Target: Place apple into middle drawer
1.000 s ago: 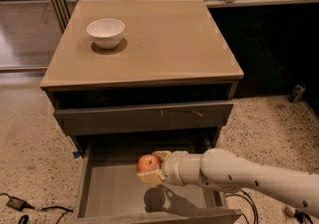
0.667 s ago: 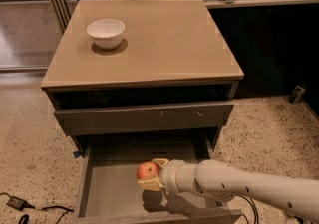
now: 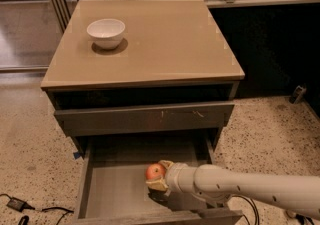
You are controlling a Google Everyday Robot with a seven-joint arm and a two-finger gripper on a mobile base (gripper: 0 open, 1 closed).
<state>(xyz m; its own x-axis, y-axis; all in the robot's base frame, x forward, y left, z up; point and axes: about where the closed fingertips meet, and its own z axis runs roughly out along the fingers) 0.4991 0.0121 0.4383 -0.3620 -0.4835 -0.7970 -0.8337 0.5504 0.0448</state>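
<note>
The task looks close to its end, but it is not finished. The middle drawer [image 3: 117,189] is pulled out wide, and its grey floor is bare except for a dark shadow under the arm. The white arm reaches in from the right, and the gripper [image 3: 158,176] is above the drawer floor, near its centre. Its jaws are closed around the apple [image 3: 155,171], with one pale fingertip under the fruit and one behind it, so the apple is gripped, not lying free. I cannot tell if the apple already touches the floor or hangs just above it; the shadow just beside and below it suggests a small gap. So the carrying part seems done, and what is left, in my judgement, is to lower a little more, open the jaws, and take the arm out without pushing the fruit. On the table [image 3: 170,44] above, a white bowl [image 3: 106,32] stands near the back left corner, well apart from the work.
</note>
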